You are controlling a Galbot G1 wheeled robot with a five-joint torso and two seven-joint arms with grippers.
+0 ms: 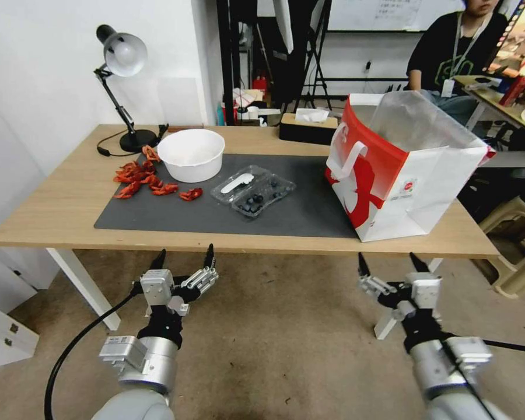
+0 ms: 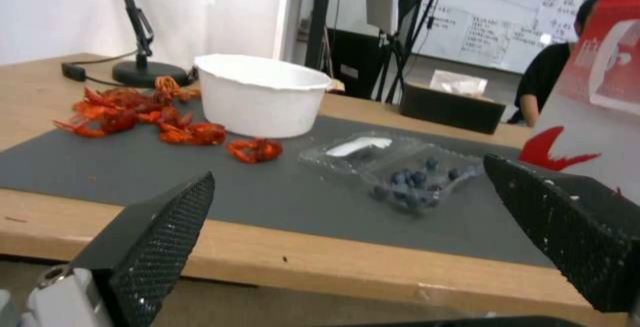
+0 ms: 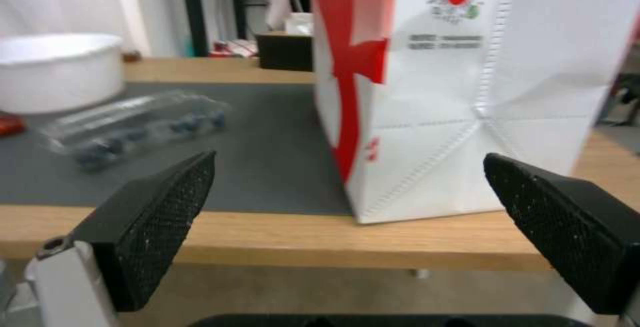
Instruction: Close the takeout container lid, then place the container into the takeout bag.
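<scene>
Left gripper [image 1: 184,255] and right gripper [image 1: 389,261] both are held level in front of the table [image 1: 70,204] front edge, above table height, jaws spread wide, holding nothing. Takeout container [image 1: 252,191] lies splayed open on the dark mat [image 1: 157,216], lid [image 1: 239,183] folded flat beside the blueberry half, so closing is not yet done. Takeout bag [image 1: 402,169] stands upright just right of it, mouth open, likely staged for a short transfer. White bowl [image 1: 191,154] sits near the lid.
</scene>
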